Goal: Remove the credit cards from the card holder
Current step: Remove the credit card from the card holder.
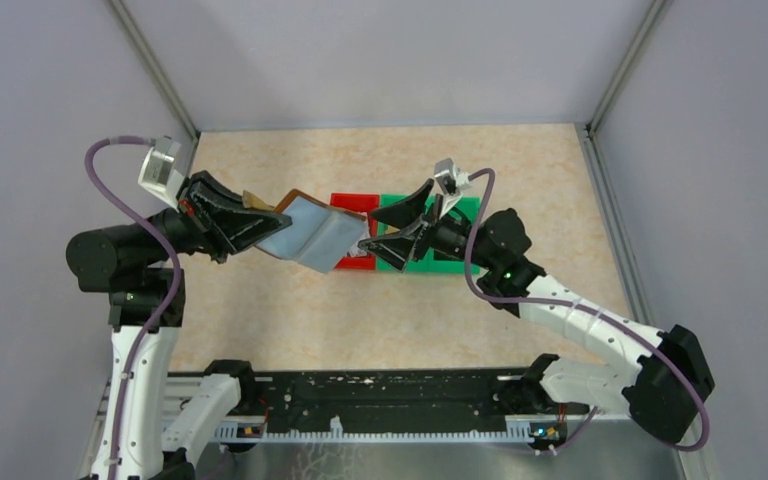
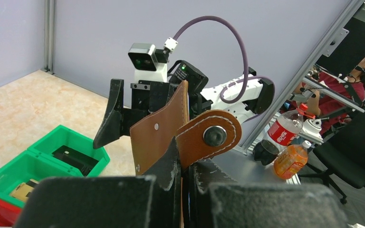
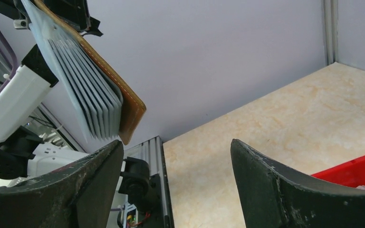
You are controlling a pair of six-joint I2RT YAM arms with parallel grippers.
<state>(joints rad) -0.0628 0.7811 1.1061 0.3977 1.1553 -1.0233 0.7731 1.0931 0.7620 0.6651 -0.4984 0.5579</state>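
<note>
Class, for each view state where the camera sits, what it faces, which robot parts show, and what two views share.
Top external: overhead behind the bases, facing down; both arms, holder between.
Left wrist: on that arm, facing the right arm; shut left gripper clamps the holder.
Right wrist: on that arm, facing up at the holder; open right gripper.
Shared: holder.

The card holder (image 1: 312, 238) is tan-brown, white-stitched, pale grey-blue inside. A red bin (image 1: 355, 202) and a green bin (image 1: 460, 207) stand out against the mottled beige desk (image 1: 360, 320).

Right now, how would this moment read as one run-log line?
left hand: shut on card holder, held in air | right hand: open, empty, near holder's free edge | holder: unfolded
</note>
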